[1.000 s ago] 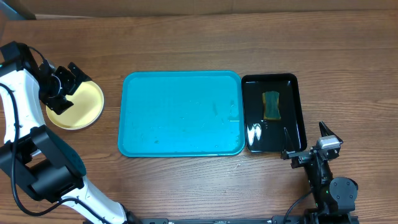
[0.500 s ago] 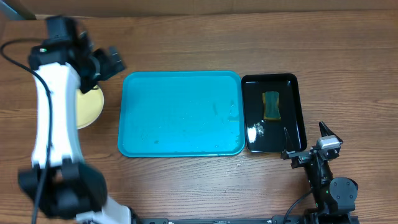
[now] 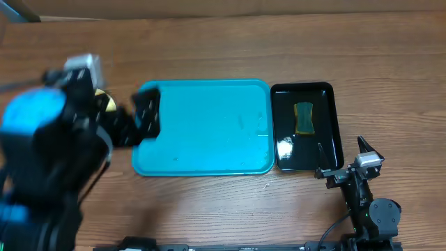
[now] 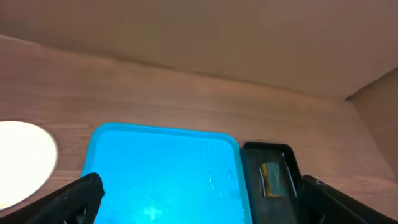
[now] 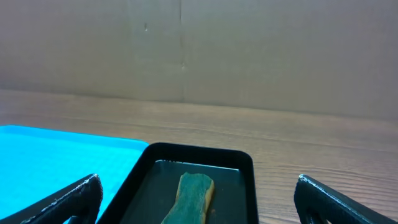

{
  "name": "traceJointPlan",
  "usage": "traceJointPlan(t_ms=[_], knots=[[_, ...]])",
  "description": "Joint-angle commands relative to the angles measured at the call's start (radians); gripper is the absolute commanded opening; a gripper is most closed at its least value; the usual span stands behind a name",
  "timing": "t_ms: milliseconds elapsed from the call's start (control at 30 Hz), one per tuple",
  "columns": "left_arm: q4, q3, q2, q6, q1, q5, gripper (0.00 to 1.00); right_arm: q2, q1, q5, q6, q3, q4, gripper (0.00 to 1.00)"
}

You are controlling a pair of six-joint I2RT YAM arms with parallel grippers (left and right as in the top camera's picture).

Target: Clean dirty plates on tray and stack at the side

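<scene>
The turquoise tray (image 3: 202, 125) lies in the middle of the table with nothing on it; the left wrist view shows it too (image 4: 165, 174). Of the plates, only a pale yellow sliver (image 3: 106, 103) peeks out left of the tray behind my blurred left arm, and it shows as a bright disc (image 4: 18, 162) in the left wrist view. My left gripper (image 3: 138, 120) hangs open and empty over the tray's left edge. My right gripper (image 3: 341, 148) rests open and empty at the front right, by the black tray.
A glossy black tray (image 3: 334, 104) with a green and yellow sponge (image 3: 304, 117) sits against the turquoise tray's right side; the right wrist view has the sponge (image 5: 193, 196) straight ahead. My left arm rises high and hides the table's left part. A cardboard wall stands behind.
My left arm has swung away from the yellow plate, up and to the right, bringing its open gripper over the tray's left edge. The right arm has not moved.
</scene>
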Motion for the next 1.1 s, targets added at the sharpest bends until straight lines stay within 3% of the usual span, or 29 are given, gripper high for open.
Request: traceJointPlan(t_ms=[0, 133, 267, 633, 700, 833, 1067], knots=[[-0.034, -0.116, -0.151, 0.048, 0.021, -0.069, 1.0, -0.01, -0.005, -0.006, 0.006, -0.01, 0.005, 1.0], [0.021, -0.366, -0.371, 0.048, 0.026, -0.072, 1.0, -0.01, -0.005, -0.006, 0.006, -0.01, 0.005, 1.0], [0.198, -0.602, -0.57, 0.048, 0.029, -0.108, 1.0, -0.01, -0.005, -0.006, 0.006, -0.01, 0.005, 1.0], [1.278, -1.244, -0.966, 0.035, 0.093, -0.08, 1.0, -0.01, -0.005, -0.006, 0.006, -0.01, 0.005, 1.0], [1.396, -1.342, -1.007, 0.028, 0.1, -0.072, 1.0, -0.01, -0.005, -0.006, 0.006, -0.01, 0.005, 1.0], [1.502, -1.5, -1.049, 0.016, 0.118, -0.071, 1.0, -0.01, -0.005, -0.006, 0.006, -0.01, 0.005, 1.0], [1.495, -1.687, -1.049, 0.01, 0.139, -0.071, 1.0, -0.01, -0.005, -0.006, 0.006, -0.01, 0.005, 1.0]])
